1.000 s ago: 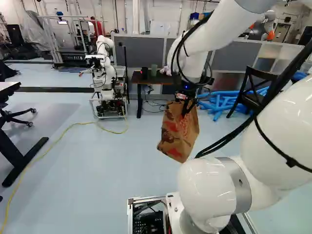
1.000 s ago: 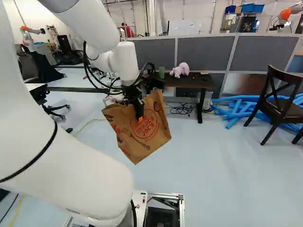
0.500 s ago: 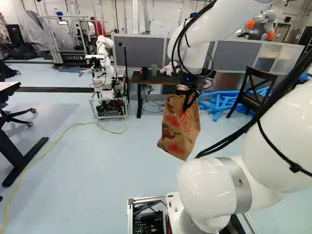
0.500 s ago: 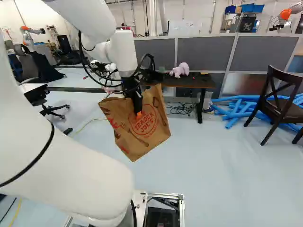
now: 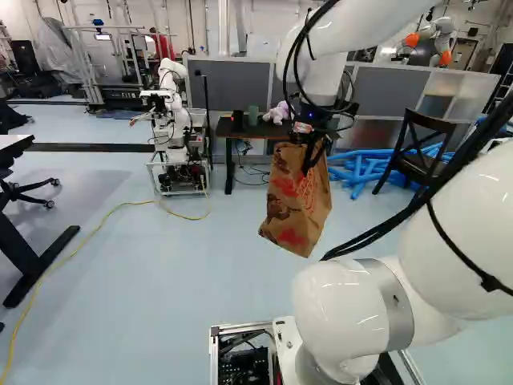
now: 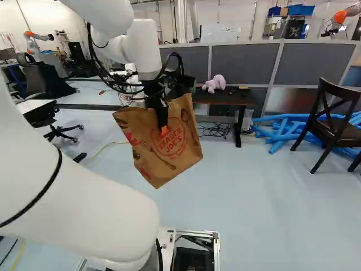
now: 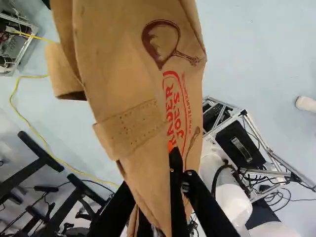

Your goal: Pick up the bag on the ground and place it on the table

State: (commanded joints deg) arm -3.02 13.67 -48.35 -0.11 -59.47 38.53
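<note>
One end effector (image 6: 163, 130) clasps a brown paper bag (image 6: 148, 148) printed with a circle of red lettering (image 6: 172, 144).

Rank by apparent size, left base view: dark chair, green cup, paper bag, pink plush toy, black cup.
1. Paper bag, though nearer the camera
2. Dark chair
3. Pink plush toy
Unranked, below those: green cup and black cup; they look about alike.

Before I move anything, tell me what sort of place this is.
Probably a robotics lab or workshop: another robot stands across the floor, grey partitions stand beyond, and loose cables lie on the floor.
</note>
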